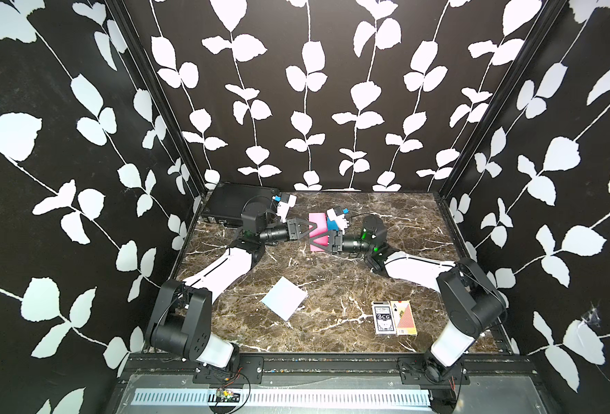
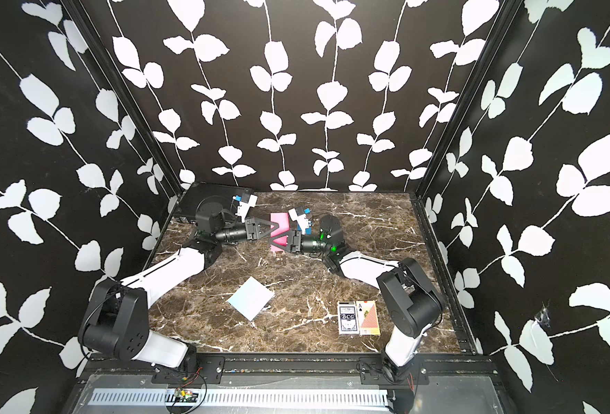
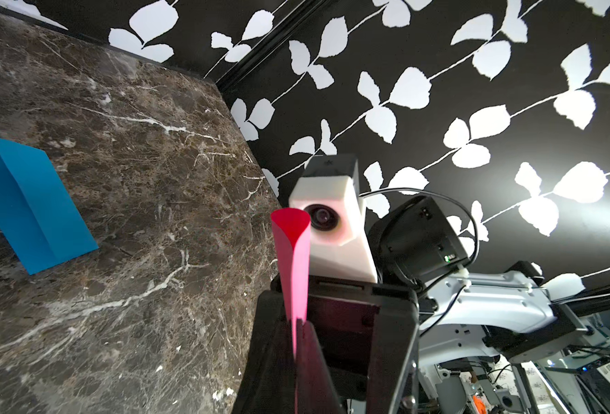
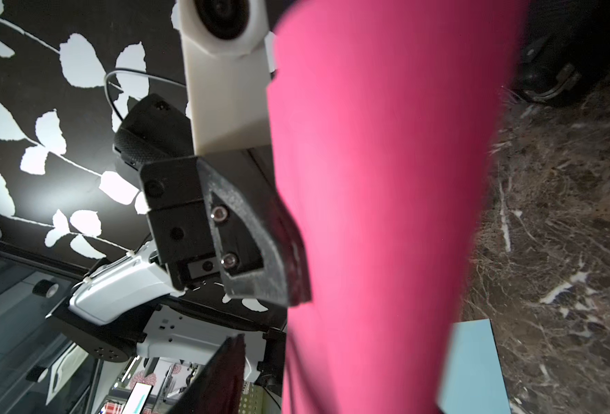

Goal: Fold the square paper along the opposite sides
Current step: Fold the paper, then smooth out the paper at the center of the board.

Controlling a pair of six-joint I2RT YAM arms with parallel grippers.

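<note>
Pink paper is at 12 o'clock, well above the desk, held on edge between the two end effectors, which point at each other.

Left end effector: clenched on the pink paper. In the left wrist view the two layers meet flat between its jaws and open into a rounded loop at the far end, so the sheet is doubled over.

Right end effector: jaws stand apart on either side of the sheet, released. In the right wrist view the pink sheet fills most of the frame, blurred.

On the desk:
- light blue paper lies flat at 7 o'clock
- two card packs lie side by side, touching, at 4 o'clock
- black box at 11 o'clock
- folded blue paper rests just behind the pink one
</note>
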